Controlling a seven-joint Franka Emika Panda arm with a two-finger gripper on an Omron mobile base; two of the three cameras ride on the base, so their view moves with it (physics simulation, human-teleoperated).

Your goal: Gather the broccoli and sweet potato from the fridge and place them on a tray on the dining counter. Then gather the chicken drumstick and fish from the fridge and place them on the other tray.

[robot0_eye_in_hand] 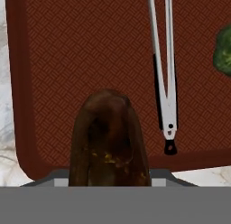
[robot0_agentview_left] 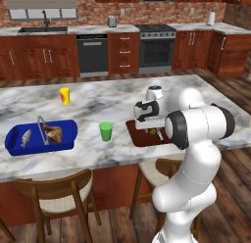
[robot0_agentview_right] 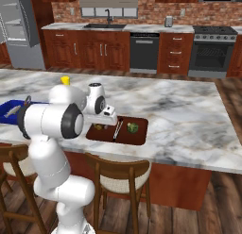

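Sweet potato (robot0_eye_in_hand: 108, 139): a dark brown, rounded body was seen low in the hand view, directly at the tool, over the near part of the red-brown tray; a small brownish piece was also seen on that tray in the right base view (robot0_agentview_right: 98, 127).
Tool (robot0_agentview_right: 109, 116): it was positioned over the left part of the red-brown tray; its fingertips were hidden behind the sweet potato, so whether the sweet potato was gripped or merely lay in front could not be told.
Red-brown tray (robot0_agentview_right: 137, 136): it was set on the marble worktop near the front edge, in front of the arm.
Broccoli (robot0_agentview_right: 133, 128): a green floret was seen lying on the right part of the red-brown tray, well apart from the sweet potato.
Tongs (robot0_eye_in_hand: 164, 74): a white and black pair was laid lengthwise on the red-brown tray, between the sweet potato and the broccoli.
Blue tray (robot0_agentview_left: 68, 125): it was placed at the left end of the worktop.
Fish (robot0_agentview_left: 26, 137): a grey piece was seen in the left part of the blue tray.
Chicken drumstick (robot0_agentview_left: 53, 134): a brown piece was seen in the middle of the blue tray, just beside a second pair of tongs (robot0_agentview_left: 42, 127).
Green cup (robot0_agentview_left: 105, 131): it stood upright between the two trays.
Yellow bottle (robot0_agentview_left: 64, 95): it stood farther back on the worktop (robot0_agentview_left: 98, 102).
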